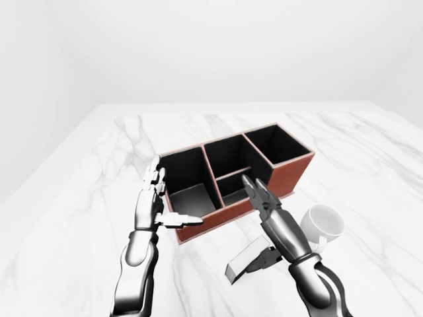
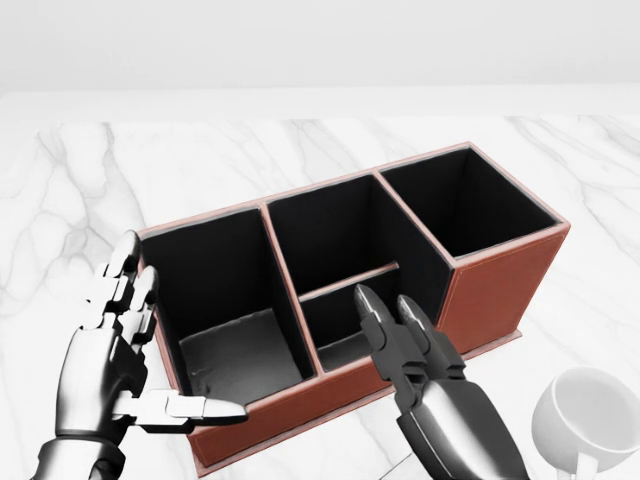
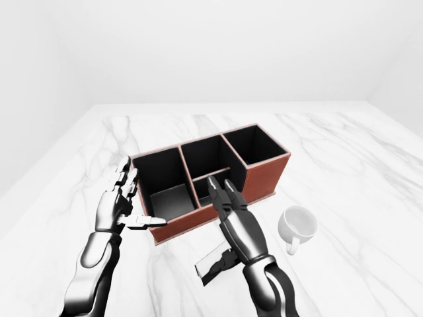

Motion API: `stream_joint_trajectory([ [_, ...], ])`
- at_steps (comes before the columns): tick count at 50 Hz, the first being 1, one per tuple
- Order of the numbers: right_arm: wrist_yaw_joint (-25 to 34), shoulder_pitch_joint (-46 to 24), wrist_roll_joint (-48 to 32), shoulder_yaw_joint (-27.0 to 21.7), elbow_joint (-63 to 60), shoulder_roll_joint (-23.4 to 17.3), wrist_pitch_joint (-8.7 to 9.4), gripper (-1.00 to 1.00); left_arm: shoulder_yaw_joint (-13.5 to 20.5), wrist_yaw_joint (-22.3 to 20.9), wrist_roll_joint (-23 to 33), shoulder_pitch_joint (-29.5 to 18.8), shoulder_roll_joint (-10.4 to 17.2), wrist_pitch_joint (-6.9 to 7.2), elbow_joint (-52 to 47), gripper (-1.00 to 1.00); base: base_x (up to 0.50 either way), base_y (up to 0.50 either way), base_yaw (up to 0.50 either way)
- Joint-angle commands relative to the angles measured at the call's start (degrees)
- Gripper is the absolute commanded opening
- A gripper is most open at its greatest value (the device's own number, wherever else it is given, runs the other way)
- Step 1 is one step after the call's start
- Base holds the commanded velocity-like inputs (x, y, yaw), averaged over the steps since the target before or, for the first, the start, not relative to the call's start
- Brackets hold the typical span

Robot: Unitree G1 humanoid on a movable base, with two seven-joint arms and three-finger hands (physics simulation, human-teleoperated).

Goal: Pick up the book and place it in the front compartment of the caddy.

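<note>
The red-brown caddy with black insides stands slantwise on the white marble table. Its middle section is split by a low divider, and the small compartment lies at the lower side. My left hand is open beside the caddy's left end, fingers upright and thumb pointing right along the lower wall. My right hand is open, its straight fingers reaching over the lower wall at the small compartment. The pale grey book lies tilted under that hand's palm, with the thumb against it. Whether the book is off the table is unclear.
A white mug stands upright to the right of my right arm, below the caddy's right end. The marble top stretches well beyond the caddy on all sides, ending at a far edge before a white wall.
</note>
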Motion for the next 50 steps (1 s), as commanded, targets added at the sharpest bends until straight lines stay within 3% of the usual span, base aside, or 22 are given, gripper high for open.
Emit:
stream_joint_trajectory([
  [1,0.5,-0.3,-1.8,0.4,0.5,0.2,-1.12,1.0,0.0,0.0,0.0,-0.1,0.0,0.0,0.4,0.99,0.0,0.0,0.0],
  [43,-3.1,3.4,-5.3,7.6,-0.1,-3.2,-1.53,1.0,-0.1,0.1,0.2,-0.4,0.0,0.0,0.8,0.98,0.0,0.0,0.0],
  [50,-5.3,3.3,-5.3,7.2,3.4,-3.6,-3.8,1.0,-0.2,0.1,0.2,-0.2,0.0,0.0,0.5,0.98,0.0,0.0,0.0],
])
